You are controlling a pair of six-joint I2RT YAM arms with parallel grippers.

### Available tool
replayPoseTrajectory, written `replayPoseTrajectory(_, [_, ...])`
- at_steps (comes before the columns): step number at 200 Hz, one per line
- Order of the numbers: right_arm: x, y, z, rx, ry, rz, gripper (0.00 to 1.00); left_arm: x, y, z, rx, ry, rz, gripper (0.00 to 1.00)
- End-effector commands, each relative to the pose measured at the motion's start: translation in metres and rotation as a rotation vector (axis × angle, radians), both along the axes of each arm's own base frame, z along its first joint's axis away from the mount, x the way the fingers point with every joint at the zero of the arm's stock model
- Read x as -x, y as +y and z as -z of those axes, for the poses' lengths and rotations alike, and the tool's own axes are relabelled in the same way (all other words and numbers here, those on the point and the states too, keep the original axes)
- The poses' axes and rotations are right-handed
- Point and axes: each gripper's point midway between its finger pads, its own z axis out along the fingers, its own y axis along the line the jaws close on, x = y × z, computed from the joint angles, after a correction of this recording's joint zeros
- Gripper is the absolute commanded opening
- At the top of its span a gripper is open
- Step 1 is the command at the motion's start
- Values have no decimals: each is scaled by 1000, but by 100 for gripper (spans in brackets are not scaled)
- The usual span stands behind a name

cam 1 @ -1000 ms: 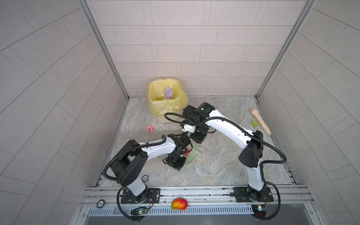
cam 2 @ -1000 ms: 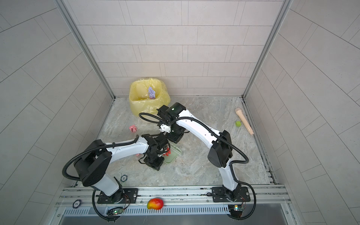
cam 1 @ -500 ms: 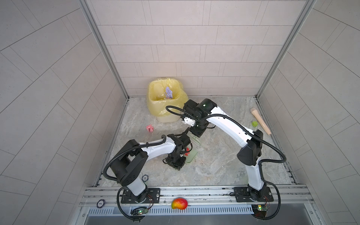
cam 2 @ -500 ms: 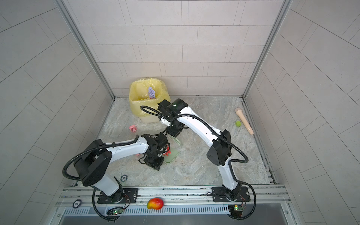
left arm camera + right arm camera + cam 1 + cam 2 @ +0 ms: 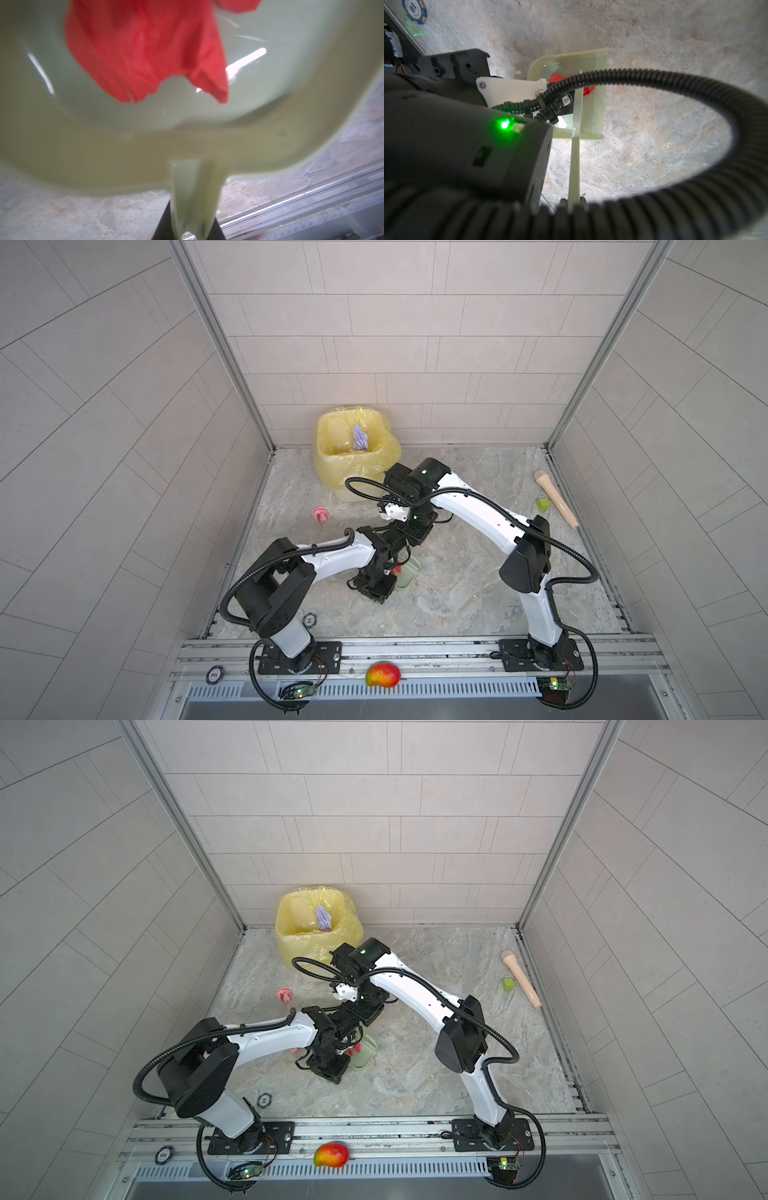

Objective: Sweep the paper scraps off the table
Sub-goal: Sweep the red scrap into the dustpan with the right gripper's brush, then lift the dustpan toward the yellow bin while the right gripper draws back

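Observation:
My left gripper (image 5: 376, 585) (image 5: 193, 228) is shut on the handle (image 5: 195, 197) of a pale green dustpan (image 5: 407, 574) (image 5: 124, 145) that rests on the table (image 5: 457, 593). Red paper scraps (image 5: 145, 52) (image 5: 588, 91) lie inside the pan. My right gripper (image 5: 409, 531) (image 5: 573, 202) is shut on a thin pale green stick (image 5: 574, 166) whose far end reaches over the dustpan (image 5: 599, 93). In both top views a pink scrap (image 5: 320, 514) (image 5: 284, 994) lies loose on the table to the left. Another pink scrap (image 5: 294, 1051) peeks out beside my left arm.
A yellow-lined bin (image 5: 332, 464) with a purple scrap (image 5: 360, 439) stands at the back. A green cube (image 5: 542, 503) and a tan wooden rod (image 5: 557, 502) lie at the right edge. A mango (image 5: 382, 674) sits on the front rail, and a poker chip (image 5: 309, 619) lies by the left arm's base.
My right gripper with the stick has shifted slightly above the dustpan. The left arm and the dustpan have stayed in place.

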Motion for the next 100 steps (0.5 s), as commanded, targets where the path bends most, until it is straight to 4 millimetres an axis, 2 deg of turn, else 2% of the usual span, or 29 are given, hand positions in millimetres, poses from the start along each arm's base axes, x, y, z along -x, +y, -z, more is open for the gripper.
replayPoseTrajectory(1, [17,-5,-20,-41,16,-25,0,3,7,0,-24,4,1,0])
replayPoseTrajectory(33, [-1,-30,-19,44,-58,29,0,1,8,-2,-24,-9,-2,0])
replayPoseTrajectory(100, [-19,-70,-37,19,-132,164,0,-13,8,-21,1,-118,-4,0])
